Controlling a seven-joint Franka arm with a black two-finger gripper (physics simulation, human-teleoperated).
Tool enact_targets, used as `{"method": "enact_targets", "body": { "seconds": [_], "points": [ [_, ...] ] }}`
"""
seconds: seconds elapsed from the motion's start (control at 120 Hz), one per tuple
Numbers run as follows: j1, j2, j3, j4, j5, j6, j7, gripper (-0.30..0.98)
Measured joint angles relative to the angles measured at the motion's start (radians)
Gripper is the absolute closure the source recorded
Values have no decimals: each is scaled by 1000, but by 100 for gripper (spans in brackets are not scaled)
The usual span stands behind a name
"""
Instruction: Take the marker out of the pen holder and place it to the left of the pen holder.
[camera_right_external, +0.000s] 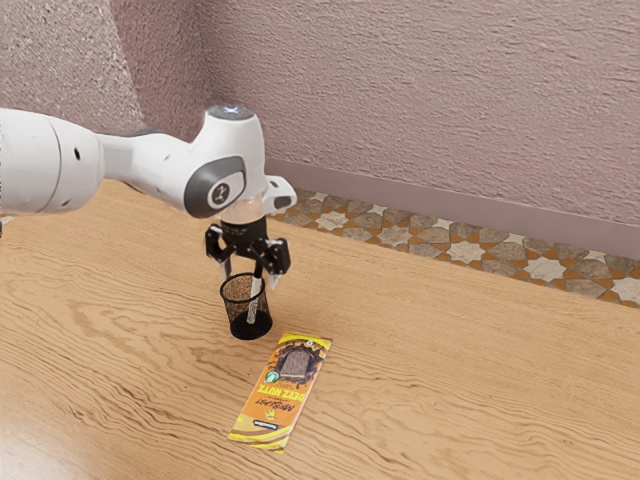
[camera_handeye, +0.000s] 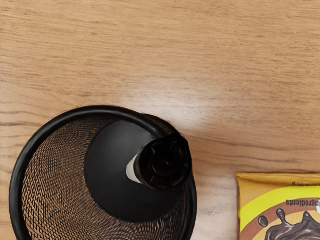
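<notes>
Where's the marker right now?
Exterior view: the marker stands cap-up inside the mesh pen holder, under the open gripper. In the wrist view, its cap overlaps the rim on the snack packet's side.

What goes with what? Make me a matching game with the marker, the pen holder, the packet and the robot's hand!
Things:
1. Packet
2. Hand
3. Marker
4. Pen holder

Places, colours and states:
A. Black mesh, standing upright
B. Orange and yellow, lying flat on the table
C. Inside something round, with its black cap up
D. Open, up above the table

Right pairs: 1-B, 2-D, 3-C, 4-A
</notes>
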Motion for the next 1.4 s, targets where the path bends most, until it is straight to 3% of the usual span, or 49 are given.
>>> {"method": "enact_targets", "body": {
  "seconds": [0.633,0.858,0.992,1.217,1.4],
  "points": [
    [29,99,0,103,10,6,102,1],
    [22,90,0,102,8,6,104,43],
    [22,81,0,98,10,6,98,62],
    [17,23,0,34,21,5,78,73],
    [15,-158,1,-60,72,2,52,76]
  ]
}}
